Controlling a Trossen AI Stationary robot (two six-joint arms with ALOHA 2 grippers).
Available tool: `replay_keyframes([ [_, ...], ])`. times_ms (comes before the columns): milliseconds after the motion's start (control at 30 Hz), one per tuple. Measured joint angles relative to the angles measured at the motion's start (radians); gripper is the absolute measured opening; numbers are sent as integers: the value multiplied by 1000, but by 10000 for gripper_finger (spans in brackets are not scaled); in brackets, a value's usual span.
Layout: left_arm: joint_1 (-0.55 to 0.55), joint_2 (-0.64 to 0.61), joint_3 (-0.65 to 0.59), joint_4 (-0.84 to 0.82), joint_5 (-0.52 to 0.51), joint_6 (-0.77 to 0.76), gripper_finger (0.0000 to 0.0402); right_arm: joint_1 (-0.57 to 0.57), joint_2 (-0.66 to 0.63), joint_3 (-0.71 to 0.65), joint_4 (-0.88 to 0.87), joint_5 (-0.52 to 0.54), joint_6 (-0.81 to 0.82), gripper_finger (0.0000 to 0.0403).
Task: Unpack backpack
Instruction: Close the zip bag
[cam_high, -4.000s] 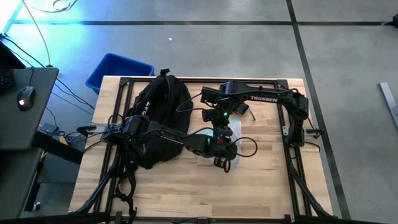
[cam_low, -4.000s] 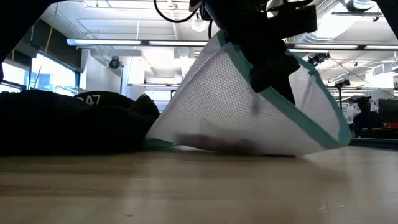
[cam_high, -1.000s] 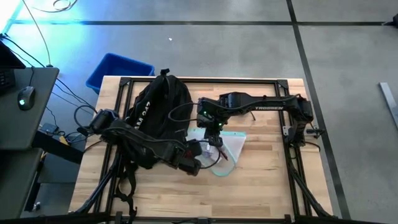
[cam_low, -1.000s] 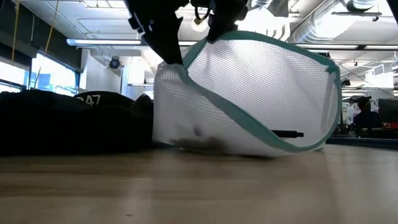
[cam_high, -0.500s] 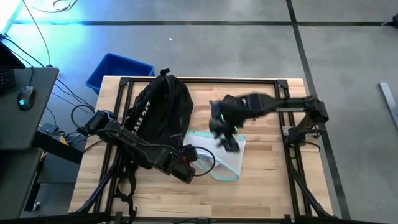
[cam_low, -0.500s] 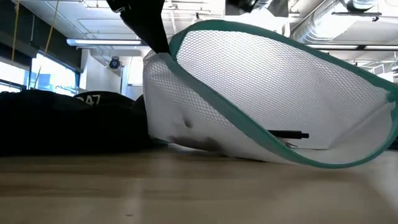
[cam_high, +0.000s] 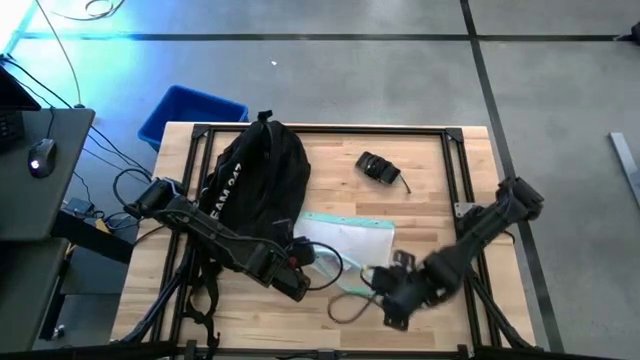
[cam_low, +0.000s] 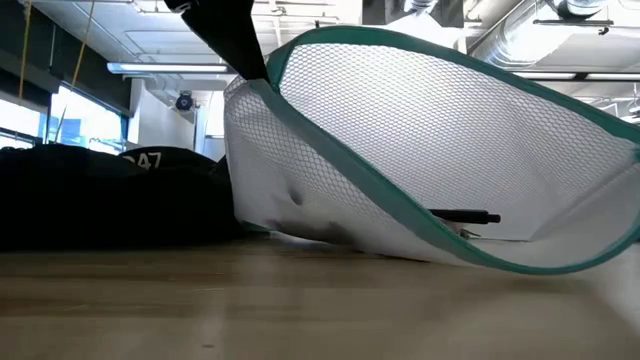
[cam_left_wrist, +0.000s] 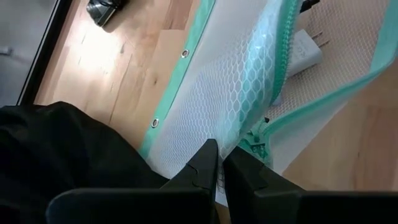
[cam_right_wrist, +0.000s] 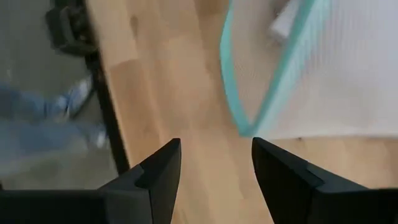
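The left gripper pinches the teal-trimmed white mesh pouch beside the backpack. The right gripper hovers spread and empty near the table's front edge. The pouch's contents are hard to make out.

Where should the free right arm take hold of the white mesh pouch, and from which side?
On the pouch's raised teal zipper rim, from the open right side. The left end effector pinches the opposite edge, and the right end effector is open beside the mouth.

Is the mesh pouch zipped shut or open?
Open: the mesh pouch's teal zipper edges gape apart, a white charger showing inside, while the left hand pinches one edge.
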Motion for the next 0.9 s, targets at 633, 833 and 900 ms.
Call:
replay_keyframes([
  [633,0,1,0,5,69,-6,0,-18,173,-214,85,208,393,169],
  [833,-1,1,0,4,84,-11,0,-40,179,-204,-10,220,428,117],
  [900,0,1,0,4,86,-19,0,-40,175,-191,-42,222,426,99],
])
